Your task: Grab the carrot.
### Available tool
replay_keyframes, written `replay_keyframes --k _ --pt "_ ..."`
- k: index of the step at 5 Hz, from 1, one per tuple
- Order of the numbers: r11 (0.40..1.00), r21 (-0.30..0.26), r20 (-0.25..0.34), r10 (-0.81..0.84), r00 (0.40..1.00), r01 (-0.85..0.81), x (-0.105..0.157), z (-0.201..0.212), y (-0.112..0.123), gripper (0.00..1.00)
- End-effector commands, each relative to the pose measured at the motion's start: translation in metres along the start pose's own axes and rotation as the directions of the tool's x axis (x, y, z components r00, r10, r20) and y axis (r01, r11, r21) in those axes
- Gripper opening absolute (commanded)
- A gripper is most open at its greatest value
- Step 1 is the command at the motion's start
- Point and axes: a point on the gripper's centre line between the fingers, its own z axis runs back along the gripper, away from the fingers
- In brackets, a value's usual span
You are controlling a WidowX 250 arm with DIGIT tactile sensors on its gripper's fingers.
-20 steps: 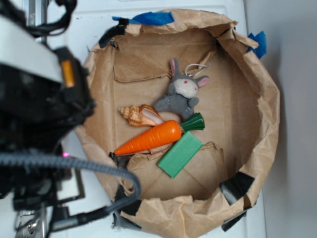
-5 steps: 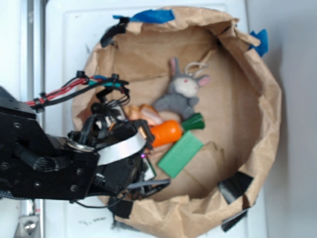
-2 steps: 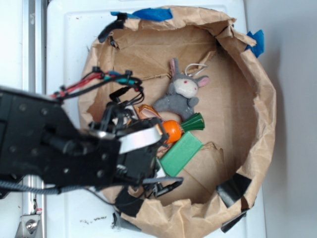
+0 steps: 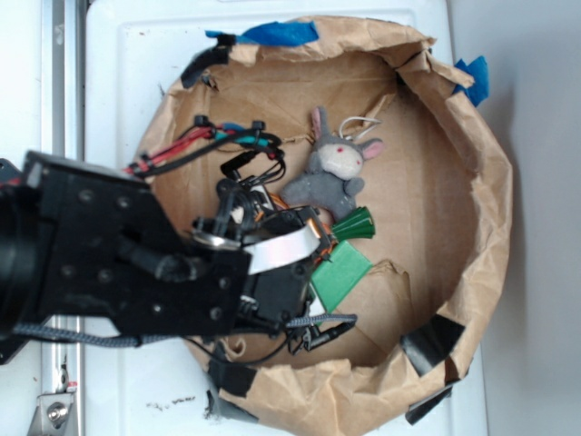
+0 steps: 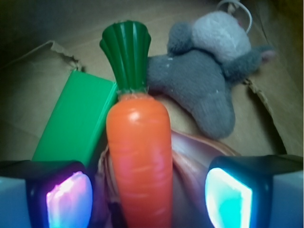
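glossy ridged plastic carrot [image 5: 139,156], fuzzy plush bunny [image 5: 209,80], smooth green block [image 5: 76,122], crumpled brown paper bag [image 4: 481,182]

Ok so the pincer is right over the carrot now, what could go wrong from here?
Judging from the wrist view, three risks:
1. The seashell lies tight against the carrot, so the open pincer might close on both.
2. The green block sits right beside the carrot; the finger nearest it may land on it.
3. The carrot looks glossy and tapered, so it could slip out when squeezed.
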Motion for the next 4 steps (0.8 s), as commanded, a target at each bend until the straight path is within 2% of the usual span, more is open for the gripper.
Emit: replay_keyframes --k 1,2,3,4 --pt "0.999 0.026 0.077 -0.042 0.996 0.040 0.005 -0.008 -0.001 1.00" --pt "0.995 0.068 0.082 -0.077 0.994 0.072 0.000 -0.025 -0.006 1.00" --pt "0.993 0.087 0.081 -0.087 0.993 0.080 -0.003 -0.034 -0.010 0.00" --pt "0.994 0.077 0.089 -0.082 0.993 0.075 -0.002 -0.031 -0.010 0.00"
